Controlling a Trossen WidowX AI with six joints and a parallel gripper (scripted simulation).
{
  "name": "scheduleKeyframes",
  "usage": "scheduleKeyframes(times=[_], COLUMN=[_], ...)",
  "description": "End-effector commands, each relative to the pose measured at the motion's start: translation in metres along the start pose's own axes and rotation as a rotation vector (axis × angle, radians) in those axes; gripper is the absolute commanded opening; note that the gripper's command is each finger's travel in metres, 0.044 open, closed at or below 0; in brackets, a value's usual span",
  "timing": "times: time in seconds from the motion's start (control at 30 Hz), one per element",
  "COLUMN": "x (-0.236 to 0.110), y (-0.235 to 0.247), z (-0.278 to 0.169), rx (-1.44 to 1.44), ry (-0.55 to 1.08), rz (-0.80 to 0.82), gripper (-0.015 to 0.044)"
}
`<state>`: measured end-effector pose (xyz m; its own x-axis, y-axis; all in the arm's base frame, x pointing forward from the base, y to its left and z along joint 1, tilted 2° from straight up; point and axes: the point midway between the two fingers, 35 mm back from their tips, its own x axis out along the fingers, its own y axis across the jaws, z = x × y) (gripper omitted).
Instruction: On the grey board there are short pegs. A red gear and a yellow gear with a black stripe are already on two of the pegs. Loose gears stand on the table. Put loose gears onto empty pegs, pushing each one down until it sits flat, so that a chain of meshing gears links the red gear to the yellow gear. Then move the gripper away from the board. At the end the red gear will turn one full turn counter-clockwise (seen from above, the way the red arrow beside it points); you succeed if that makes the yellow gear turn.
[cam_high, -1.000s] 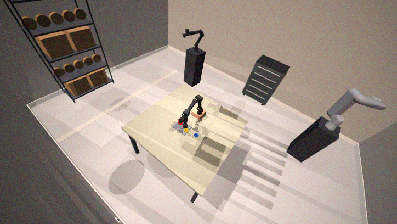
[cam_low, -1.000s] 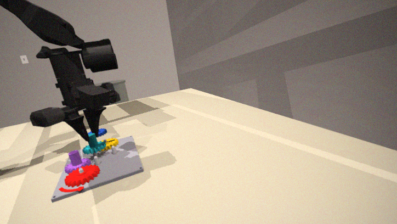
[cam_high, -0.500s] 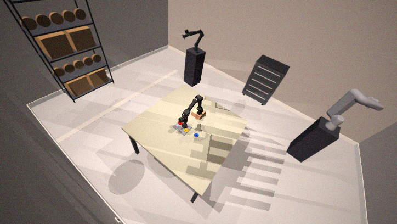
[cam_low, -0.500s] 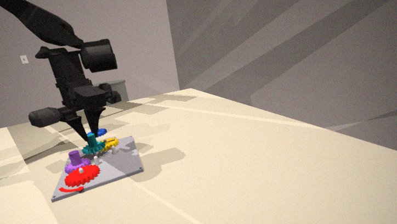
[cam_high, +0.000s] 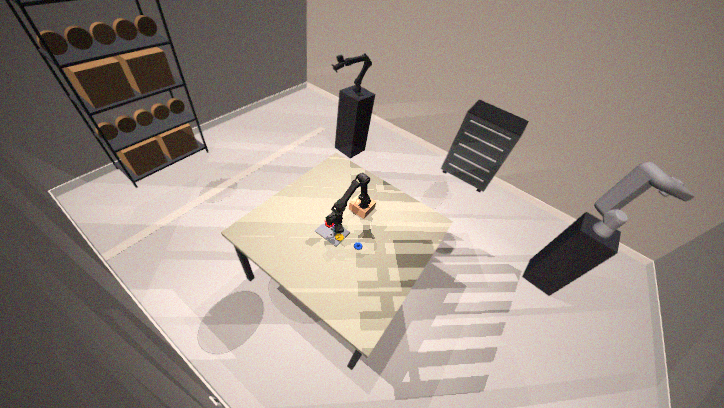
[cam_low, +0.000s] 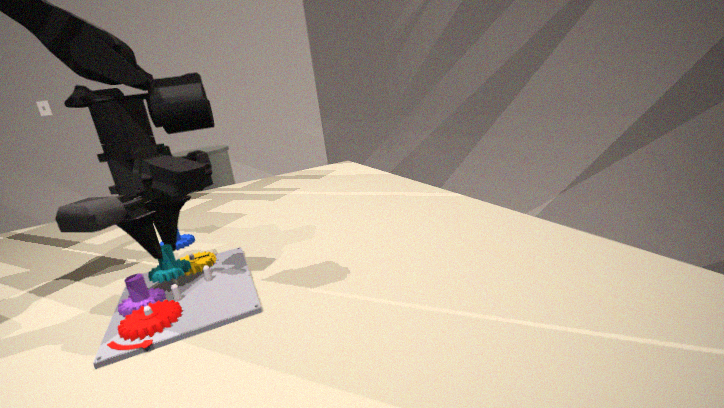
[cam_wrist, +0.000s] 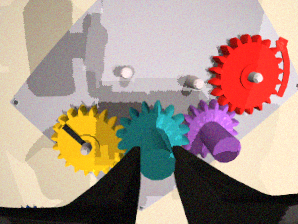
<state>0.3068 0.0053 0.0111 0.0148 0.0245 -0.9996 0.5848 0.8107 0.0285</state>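
End effector (cam_low: 164, 253) (cam_wrist: 156, 152) grips the teal gear (cam_low: 168, 269) (cam_wrist: 154, 131), whose underside is hidden from the wrist view.

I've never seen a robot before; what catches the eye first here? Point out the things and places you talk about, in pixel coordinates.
Probably the big bright red toothed gear (cam_low: 150, 320) (cam_wrist: 239, 90), on the grey board (cam_low: 217, 301) (cam_wrist: 165, 30) beside a curved red arrow (cam_low: 129, 347) (cam_wrist: 285, 67). Next, the black robot arm (cam_high: 348, 195) (cam_low: 121, 136) reaching over the board, its dark fingers (cam_low: 163, 248) gripping a teal gear's upright handle. That gear (cam_low: 169, 273) (cam_wrist: 150, 122) sits between a yellow gear (cam_low: 203, 261) (cam_wrist: 75, 155) and a purple one (cam_low: 139, 301) (cam_wrist: 212, 112).
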Motion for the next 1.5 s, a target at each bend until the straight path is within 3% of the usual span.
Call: scheduleKeyframes(times=[0.0,0.8,1.47], x=[0.0062,0.0119,0.0152], y=[-0.0008,-0.0011,-0.0011], z=[-0.0003,-0.0001,-0.0009], rx=[-0.041,0.345,0.011], ry=[0.004,0.003,0.004], rz=[-0.002,-0.003,-0.002], gripper=[0.0,0.0,0.0])
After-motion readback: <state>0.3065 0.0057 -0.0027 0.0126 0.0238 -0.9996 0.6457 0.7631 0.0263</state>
